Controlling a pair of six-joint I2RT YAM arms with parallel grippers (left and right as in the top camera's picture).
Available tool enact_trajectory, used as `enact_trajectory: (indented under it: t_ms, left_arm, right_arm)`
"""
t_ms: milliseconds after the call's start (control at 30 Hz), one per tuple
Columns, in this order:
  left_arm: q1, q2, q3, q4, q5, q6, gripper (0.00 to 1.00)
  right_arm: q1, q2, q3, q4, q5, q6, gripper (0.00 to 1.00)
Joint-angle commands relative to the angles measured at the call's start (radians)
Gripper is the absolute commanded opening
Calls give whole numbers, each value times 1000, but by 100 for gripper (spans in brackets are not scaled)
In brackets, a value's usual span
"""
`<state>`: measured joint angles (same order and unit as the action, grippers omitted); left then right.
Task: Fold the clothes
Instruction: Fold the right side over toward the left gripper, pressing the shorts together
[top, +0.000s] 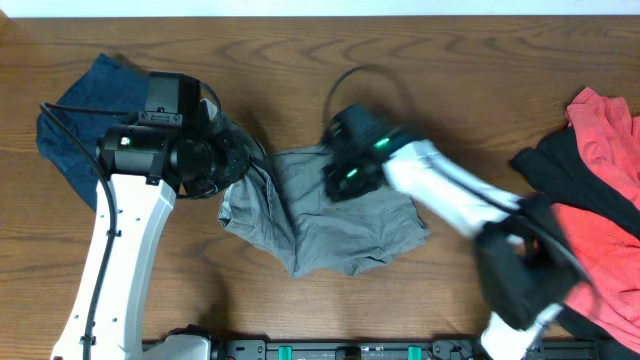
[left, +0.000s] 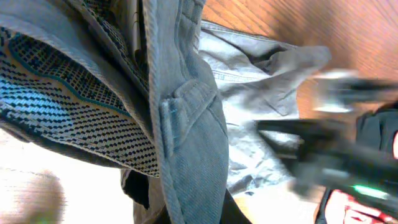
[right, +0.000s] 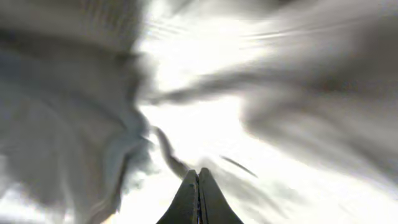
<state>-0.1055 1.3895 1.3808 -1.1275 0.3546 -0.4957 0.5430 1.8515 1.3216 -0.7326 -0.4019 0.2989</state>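
The grey shorts (top: 340, 230) lie rumpled at the table's middle. My left gripper (top: 238, 165) is shut on their left end and lifts it. In the left wrist view the waistband (left: 186, 124) with its patterned lining (left: 68, 106) hangs from my left gripper (left: 199, 208). My right gripper (top: 340, 178) is over the top edge of the shorts. In the right wrist view its fingers (right: 199, 175) are pressed together with nothing seen between them, above blurred grey cloth (right: 74, 124). The right arm shows blurred in the left wrist view (left: 323, 149).
A navy garment (top: 90, 115) lies at the far left behind the left arm. A black garment (top: 550, 165) and red garments (top: 605, 130) are piled at the right edge. Bare wooden table (top: 300, 60) runs along the back.
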Motion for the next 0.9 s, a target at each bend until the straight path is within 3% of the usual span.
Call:
enact_trajectory:
  t_ms: [0, 200, 433, 633, 867]
  left_arm:
    - [1, -9, 31, -1, -16, 16, 6]
    - [-40, -5, 31, 22, -15, 16, 6]
    - [-156, 44, 31, 100, -16, 12, 6]
    - [-258, 134, 31, 159, -14, -65, 6]
    - [-375, 224, 31, 287, 83, -95, 6]
  right_arm:
    - [-98, -66, 19, -107, 139, -39, 1]
    - [-205, -48, -34, -232, 171, -137, 1]
    - [-215, -33, -193, -121, 174, -136, 1]
    - [-215, -32, -297, -31, 174, -135, 1]
    - [-215, -32, -375, 26, 174, -112, 1]
